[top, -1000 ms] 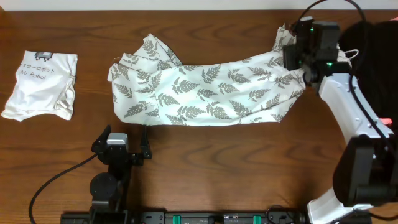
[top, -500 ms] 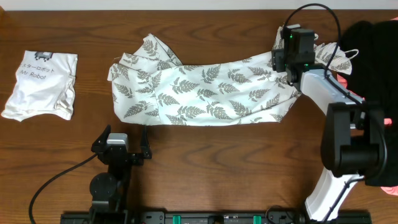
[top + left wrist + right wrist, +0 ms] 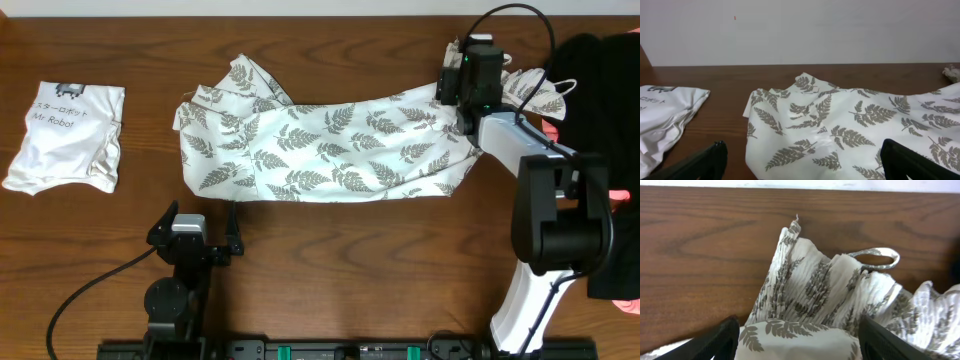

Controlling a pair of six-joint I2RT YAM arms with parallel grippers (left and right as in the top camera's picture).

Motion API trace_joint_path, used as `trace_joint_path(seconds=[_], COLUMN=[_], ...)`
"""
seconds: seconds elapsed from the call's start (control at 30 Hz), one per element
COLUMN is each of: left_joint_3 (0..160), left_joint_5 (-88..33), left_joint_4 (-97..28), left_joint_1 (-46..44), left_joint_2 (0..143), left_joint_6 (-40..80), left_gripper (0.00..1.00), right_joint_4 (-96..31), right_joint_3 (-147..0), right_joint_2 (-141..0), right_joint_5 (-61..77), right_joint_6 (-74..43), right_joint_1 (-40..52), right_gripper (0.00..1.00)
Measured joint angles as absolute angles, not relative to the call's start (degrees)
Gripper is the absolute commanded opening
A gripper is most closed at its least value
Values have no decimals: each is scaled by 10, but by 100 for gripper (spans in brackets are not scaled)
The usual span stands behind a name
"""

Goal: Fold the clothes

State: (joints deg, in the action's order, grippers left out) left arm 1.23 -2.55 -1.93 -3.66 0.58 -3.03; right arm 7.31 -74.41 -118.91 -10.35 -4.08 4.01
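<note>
One fern-print garment, one white shirt, one black garment.
The right claw is partly open astride the fern-print garment's bunched end, pinching nothing; the left claw is wide open, empty, white shirt leftward.

- "Mr Robot" stands in dark letters on the white shirt at the far left.
- A line of Japanese characters runs just above it, too small to read.

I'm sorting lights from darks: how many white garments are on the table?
2. The white printed shirt lies at far left; the fern-print garment stretches across the middle. More might be hidden under the black clothing at right.
</note>
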Motion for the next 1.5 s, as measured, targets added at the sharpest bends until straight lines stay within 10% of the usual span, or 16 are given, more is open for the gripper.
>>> trace_joint_path(seconds=[1.1,1.5], left_joint_3=[12,12], left_joint_5=[-25,-25], left_joint_4=[-19,-19], left_joint_1=[-37,-37], left_joint_2=[6,6], left_joint_6=[-30,-30], left_gripper=[98,98], right_joint_4=[13,-330], right_joint_3=[-748,-976], right_joint_2=[-1202,-1203], right_joint_5=[-118,-87], right_joint_6=[-455,-191], right_joint_1=[70,68], right_gripper=[60,71])
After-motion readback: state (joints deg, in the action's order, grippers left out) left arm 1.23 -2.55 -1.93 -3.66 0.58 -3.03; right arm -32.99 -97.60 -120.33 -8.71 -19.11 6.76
